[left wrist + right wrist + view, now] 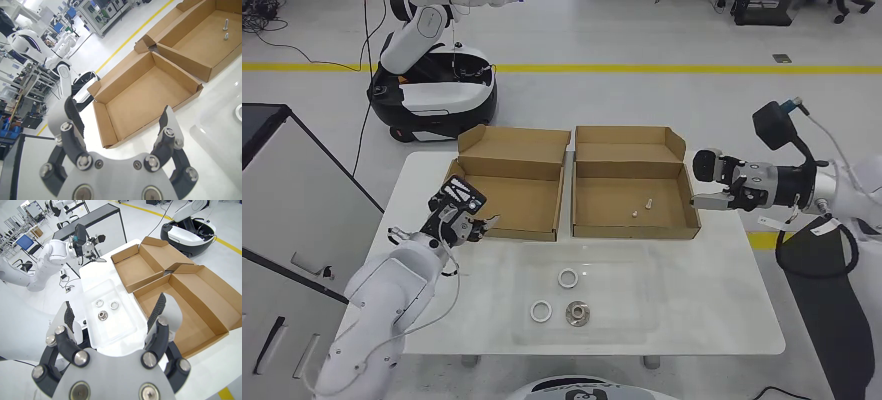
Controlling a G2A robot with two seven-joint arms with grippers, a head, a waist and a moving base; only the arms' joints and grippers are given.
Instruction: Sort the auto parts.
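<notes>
Two open cardboard boxes sit side by side at the back of the white table: the left box holds nothing, while the right box holds two bolts. In front of them a clear tray holds two metal rings and a flanged metal bushing. My left gripper hangs open by the left box's front left corner. My right gripper hangs open beside the right box's right wall.
The table's left edge runs close to a dark cabinet. Another robot's base stands on the floor behind the boxes. A strip of bare table lies to the right of the tray.
</notes>
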